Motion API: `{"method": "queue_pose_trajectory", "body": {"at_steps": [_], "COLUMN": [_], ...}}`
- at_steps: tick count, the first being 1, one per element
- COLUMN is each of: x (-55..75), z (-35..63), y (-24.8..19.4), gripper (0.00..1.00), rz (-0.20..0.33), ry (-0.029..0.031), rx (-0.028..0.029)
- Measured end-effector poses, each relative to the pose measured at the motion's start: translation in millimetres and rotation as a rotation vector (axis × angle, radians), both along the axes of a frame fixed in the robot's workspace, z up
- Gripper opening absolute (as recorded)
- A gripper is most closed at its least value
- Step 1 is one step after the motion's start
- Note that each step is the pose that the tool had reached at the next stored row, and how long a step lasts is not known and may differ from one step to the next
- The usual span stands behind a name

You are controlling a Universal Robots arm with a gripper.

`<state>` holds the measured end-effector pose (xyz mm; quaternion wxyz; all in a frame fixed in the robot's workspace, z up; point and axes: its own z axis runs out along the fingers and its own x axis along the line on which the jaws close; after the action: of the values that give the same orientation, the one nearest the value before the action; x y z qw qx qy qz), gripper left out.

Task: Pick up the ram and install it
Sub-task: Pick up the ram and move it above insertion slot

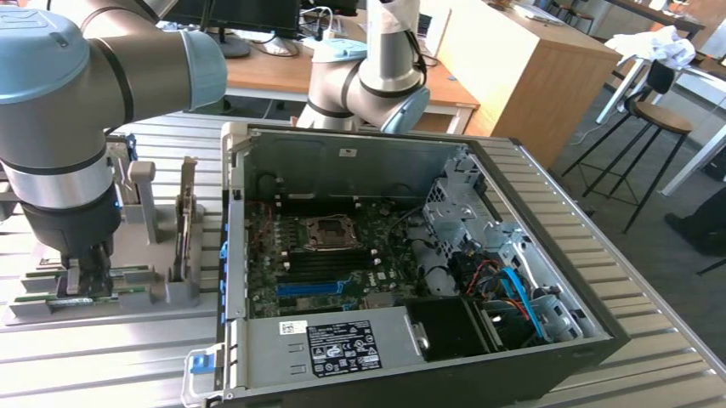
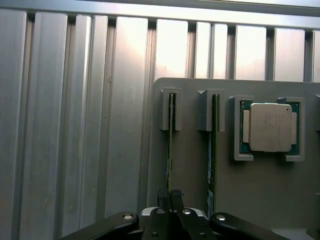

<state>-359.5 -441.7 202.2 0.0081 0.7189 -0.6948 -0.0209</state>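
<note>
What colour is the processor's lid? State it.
The processor lid is silver, clearest in the wrist view.

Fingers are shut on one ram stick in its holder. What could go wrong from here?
1. The fingers grip the thin ram on edge; it may twist or slip while leaving the end slots of the holder.
2. The second stick stands close beside, so the lift might nudge it.
3. A tilted stick may then miss its slot deep inside the open computer case.

High wide exterior, close downward wrist, both seeing fixture (image 1: 114, 313) (image 2: 192, 165)
</note>
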Motion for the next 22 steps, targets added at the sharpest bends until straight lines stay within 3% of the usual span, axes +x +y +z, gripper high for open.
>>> {"method": "queue_pose_trajectory", "body": {"at_steps": [10,22], "x": [0.0,0.0], "z": [1.4,16.5], "y": [0.0,0.0], "gripper": [0.11,0.11], "rz": [0.0,0.0], "ry": [0.0001,0.0], "rx": [0.0,0.0]}}
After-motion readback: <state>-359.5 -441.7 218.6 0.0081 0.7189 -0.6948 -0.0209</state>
